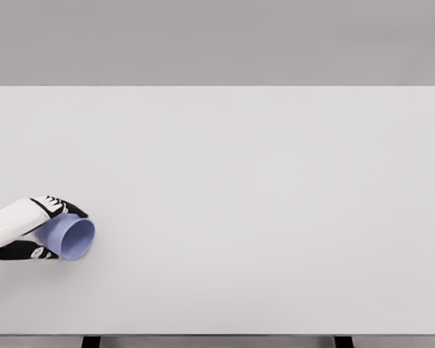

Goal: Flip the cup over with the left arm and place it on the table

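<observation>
At the near edge of the bench (275,217), two dark leg tops show just below the white top, at about five and seven o'clock. Farther in, at about eight o'clock from the middle of the view, the left hand (25,228) comes in from the left edge. Its black fingers (58,205) are wrapped around a pale blue cup (71,237) (one set over the top of the wall, the thumb side under it). The cup is tipped on its side, with its open mouth turned toward three o'clock and a little toward the camera, so the inside shows. Whether its lower wall touches the bench cannot be told. Beyond it the white top runs to its far edge at twelve o'clock, with a plain grey wall (217,40) behind.
</observation>
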